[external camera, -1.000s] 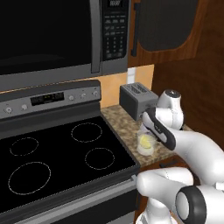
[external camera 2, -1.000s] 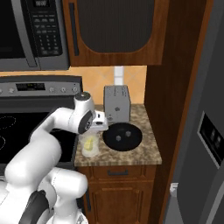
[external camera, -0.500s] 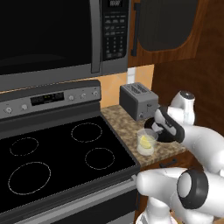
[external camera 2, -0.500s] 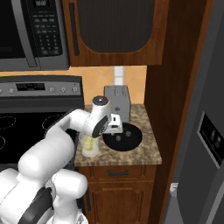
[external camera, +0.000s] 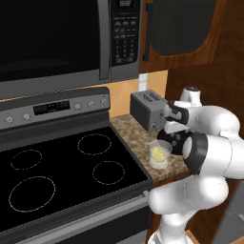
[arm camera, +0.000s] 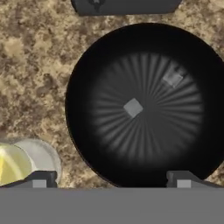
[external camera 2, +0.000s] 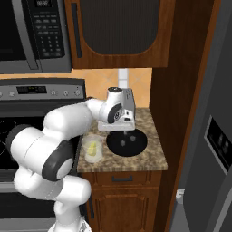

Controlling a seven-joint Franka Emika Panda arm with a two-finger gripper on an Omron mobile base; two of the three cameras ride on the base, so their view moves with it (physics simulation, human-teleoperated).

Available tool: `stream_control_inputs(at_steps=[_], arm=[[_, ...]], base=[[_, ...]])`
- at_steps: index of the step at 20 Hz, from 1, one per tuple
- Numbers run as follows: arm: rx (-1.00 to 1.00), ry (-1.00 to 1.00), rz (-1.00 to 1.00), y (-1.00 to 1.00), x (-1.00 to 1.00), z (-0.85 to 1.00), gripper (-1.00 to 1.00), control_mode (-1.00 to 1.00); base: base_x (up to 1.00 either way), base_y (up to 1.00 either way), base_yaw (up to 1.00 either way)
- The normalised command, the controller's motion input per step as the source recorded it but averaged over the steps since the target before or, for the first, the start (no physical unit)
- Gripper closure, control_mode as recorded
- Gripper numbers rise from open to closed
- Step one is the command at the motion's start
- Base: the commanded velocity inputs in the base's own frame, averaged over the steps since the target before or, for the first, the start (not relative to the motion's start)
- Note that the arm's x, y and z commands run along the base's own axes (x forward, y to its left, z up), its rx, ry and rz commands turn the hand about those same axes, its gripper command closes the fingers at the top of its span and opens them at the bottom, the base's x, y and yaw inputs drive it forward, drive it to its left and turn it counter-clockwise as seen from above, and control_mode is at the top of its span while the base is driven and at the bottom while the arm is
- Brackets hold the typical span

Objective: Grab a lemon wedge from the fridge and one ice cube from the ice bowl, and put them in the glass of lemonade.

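The ice bowl (arm camera: 87, 109) is a shallow black dish on the granite counter, with two small grey ice cubes (arm camera: 132, 107) inside. My gripper (arm camera: 111, 180) hangs open right above it, with nothing between its fingertips (arm camera: 183, 179). Seen from the right base, the gripper (external camera 2: 123, 131) hovers just over the ice bowl (external camera 2: 140, 146). The glass of lemonade (external camera 2: 93, 148) stands just left of the bowl with the yellow lemon wedge (external camera 2: 92, 147) in it. The left base view also has the glass of lemonade (external camera: 159, 155) and the lemon wedge (external camera: 157, 153). The fridge (external camera 2: 213, 136) is at the right.
A silver toaster (external camera: 148, 109) stands behind the bowl against the wall. The black stove top (external camera: 71, 167) lies left of the counter, under a microwave (external camera: 57, 38). A dark wood cabinet side (external camera 2: 172, 90) separates the counter from the fridge.
The hand has swung right, from over the glass to over the black bowl. It stays open. The glass, with the wedge in it, has not moved.
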Motion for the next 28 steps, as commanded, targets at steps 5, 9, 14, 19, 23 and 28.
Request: stream_control_inputs(at_steps=[5,9,14,19,23,28], arm=[[0.04,0.15,-0.05,-0.12,0.22,-0.79,-1.0,-1.0],[0.0,0.07,-0.04,-0.2,0.12,-0.38,-1.0,-1.0],[0.07,0.0,-0.02,-0.06,0.05,-0.07,-1.0,-1.0],[0.03,0.0,-0.02,0.0,0.16,-0.14,-1.0,-1.0],[0.0,0.0,-0.01,0.0,0.08,-0.26,-1.0,-1.0],[0.0,0.0,0.0,0.0,0.01,-0.29,-1.0,-1.0]], base=[[0.0,0.0,0.0],[0.0,0.0,0.0],[0.0,0.0,0.0],[0.0,0.0,0.0],[0.0,0.0,0.0],[0.0,0.0,0.0]])
